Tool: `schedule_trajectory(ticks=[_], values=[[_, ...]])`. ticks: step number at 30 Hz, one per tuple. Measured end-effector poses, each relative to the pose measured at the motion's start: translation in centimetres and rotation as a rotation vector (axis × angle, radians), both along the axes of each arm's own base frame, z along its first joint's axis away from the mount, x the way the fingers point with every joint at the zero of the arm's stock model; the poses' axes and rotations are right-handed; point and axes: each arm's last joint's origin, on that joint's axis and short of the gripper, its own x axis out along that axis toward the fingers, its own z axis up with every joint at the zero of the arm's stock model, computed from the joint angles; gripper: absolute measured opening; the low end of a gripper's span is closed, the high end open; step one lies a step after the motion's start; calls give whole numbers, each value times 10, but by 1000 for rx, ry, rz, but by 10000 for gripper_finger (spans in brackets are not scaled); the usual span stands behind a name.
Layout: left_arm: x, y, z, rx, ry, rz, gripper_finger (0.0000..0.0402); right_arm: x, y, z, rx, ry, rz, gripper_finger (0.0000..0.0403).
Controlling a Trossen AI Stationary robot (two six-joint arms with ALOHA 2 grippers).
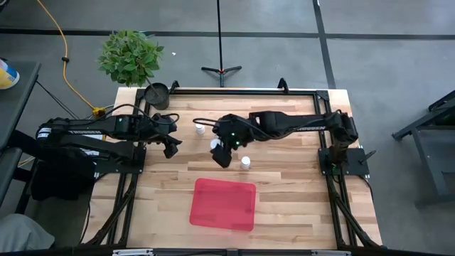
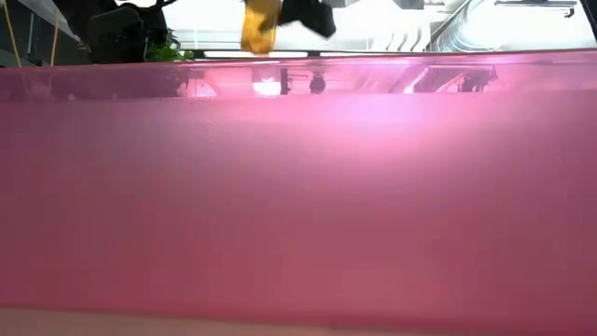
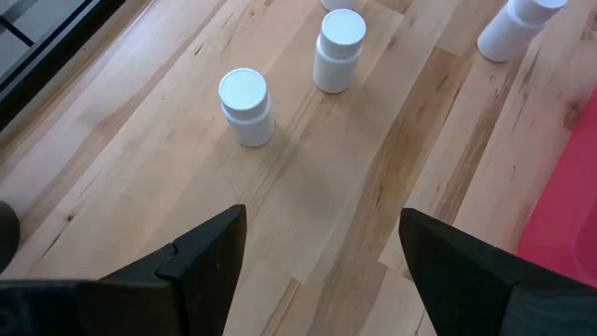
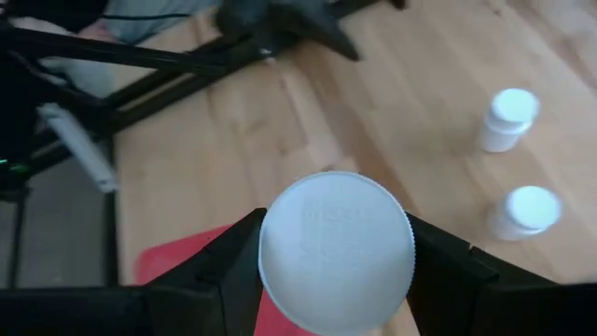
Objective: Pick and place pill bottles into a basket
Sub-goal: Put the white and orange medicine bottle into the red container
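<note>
The right gripper (image 4: 336, 257) is clamping a white-capped pill bottle (image 4: 336, 254), holding it off the table just beyond the basket's (image 1: 222, 204) far edge. The left gripper (image 3: 322, 247) is hanging with fingers apart farther left of the basket, facing 4 standing bottles (image 3: 246, 105) on the wooden table (image 1: 298, 199).

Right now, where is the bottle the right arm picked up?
In the high view the right gripper holds the bottle above the table's middle, just behind the red tray, not yet over it.
</note>
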Motion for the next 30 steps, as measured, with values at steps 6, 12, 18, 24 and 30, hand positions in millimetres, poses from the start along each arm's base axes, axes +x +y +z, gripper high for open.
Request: schedule_trajectory(ticks=[6, 12, 18, 24, 30], values=[[0, 0, 0, 0, 0, 0, 317, -8, 36, 13, 41, 7, 59, 202], [0, -1, 0, -22, -1, -18, 317, -19, 72, 9, 39, 75, 78, 202], [0, -1, 0, -11, 5, -33, 317, -34, 105, 4, 26, 139, 54, 202], [0, -1, 0, -4, 7, -41, 317, -42, 140, -5, 8, 154, 36, 202], [0, -1, 0, -18, 0, -22, 317, -39, 170, -33, -19, 209, 23, 202]])
